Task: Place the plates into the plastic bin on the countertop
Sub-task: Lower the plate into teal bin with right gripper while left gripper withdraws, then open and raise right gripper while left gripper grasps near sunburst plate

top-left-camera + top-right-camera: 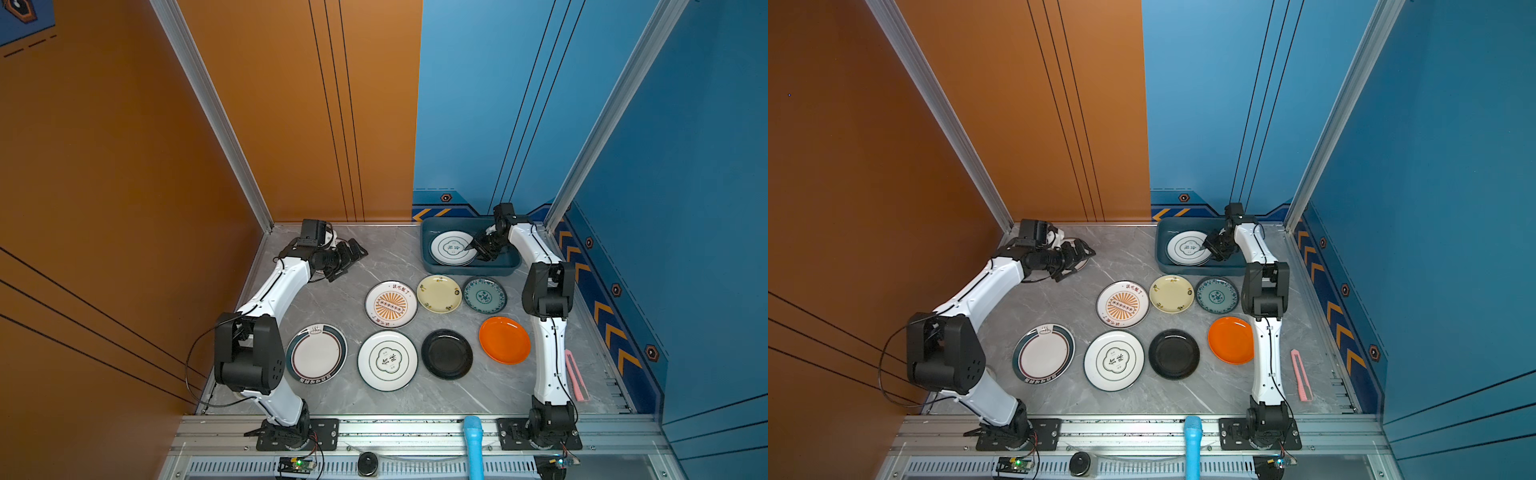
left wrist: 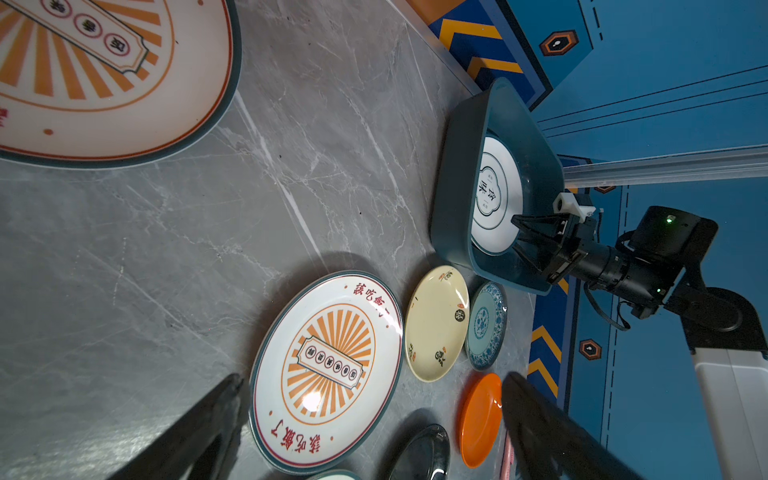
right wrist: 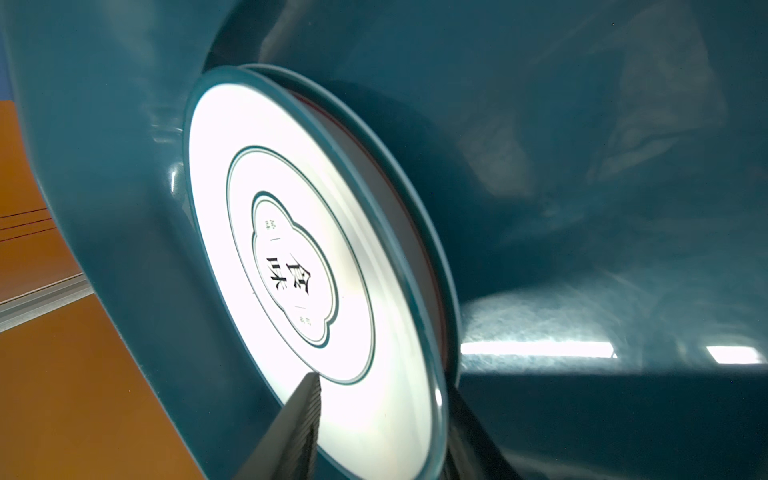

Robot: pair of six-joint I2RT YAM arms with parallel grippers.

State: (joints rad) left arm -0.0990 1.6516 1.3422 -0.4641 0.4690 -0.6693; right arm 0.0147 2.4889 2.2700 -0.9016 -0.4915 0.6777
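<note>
The plastic bin point(image 1: 468, 272) stands at the back right of the countertop point(image 1: 374, 257). In it a white plate with a green emblem point(image 1: 448, 248) lies on another plate. My right gripper point(image 1: 473, 247) is open inside the bin, its fingers either side of that plate's rim point(image 3: 432, 353). My left gripper point(image 1: 354, 254) hangs open and empty at the back left, above a sunburst plate point(image 2: 104, 83). Loose on the countertop lie a sunburst plate point(image 1: 391, 304), cream point(image 1: 439, 294), teal-patterned point(image 1: 484, 294), orange point(image 1: 504, 340), black point(image 1: 447, 354), green-emblem point(image 1: 387, 360) and dark-rimmed point(image 1: 316, 353) plates.
A pink flat tool point(image 1: 577, 376) lies by the right wall. A blue cylinder point(image 1: 473, 444) lies across the front aluminium rail point(image 1: 415, 424). Orange and blue walls close in the left, back and right sides.
</note>
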